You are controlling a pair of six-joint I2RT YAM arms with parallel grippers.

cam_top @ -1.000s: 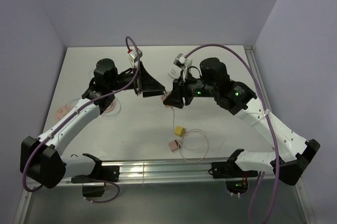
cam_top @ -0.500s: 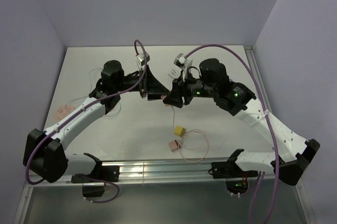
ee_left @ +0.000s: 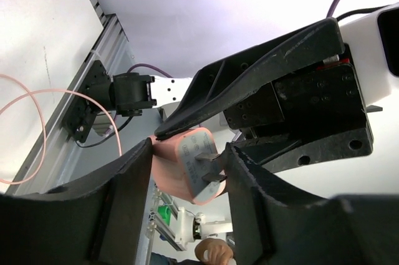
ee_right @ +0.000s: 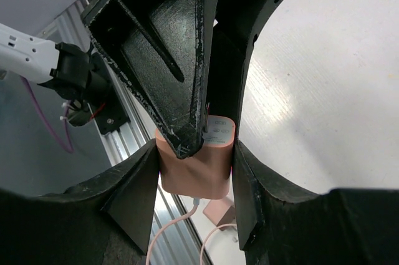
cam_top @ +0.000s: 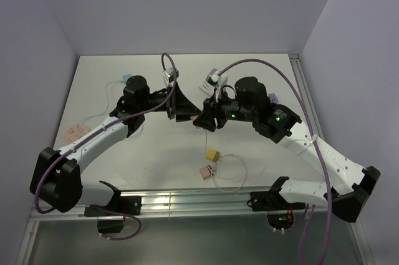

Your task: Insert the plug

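Observation:
A pink plug (cam_top: 197, 118) with a grey face and two metal prongs hangs above the table's middle, where both grippers meet. My right gripper (ee_right: 196, 153) is shut on the sides of the plug (ee_right: 198, 168), and a thin pink cable (ee_right: 177, 227) leaves its lower end. My left gripper (ee_left: 187, 156) comes in from the opposite side. One of its fingers presses the pink body of the plug (ee_left: 181, 168), while the other finger touches the prongs (ee_left: 211, 166). In the right wrist view, the left gripper's black fingers (ee_right: 168, 59) cover the plug's face.
The pink cable (cam_top: 232, 166) loops on the table below the grippers, beside a small yellow block (cam_top: 213, 153) and a small pink block (cam_top: 205, 171). A light-blue piece (cam_top: 126, 78) lies at the back left. An aluminium rail (cam_top: 187, 200) runs along the near edge.
My left arm has shifted slightly beside the right gripper, and its jaws have narrowed around the plug. The right gripper has kept its hold and barely shifted.

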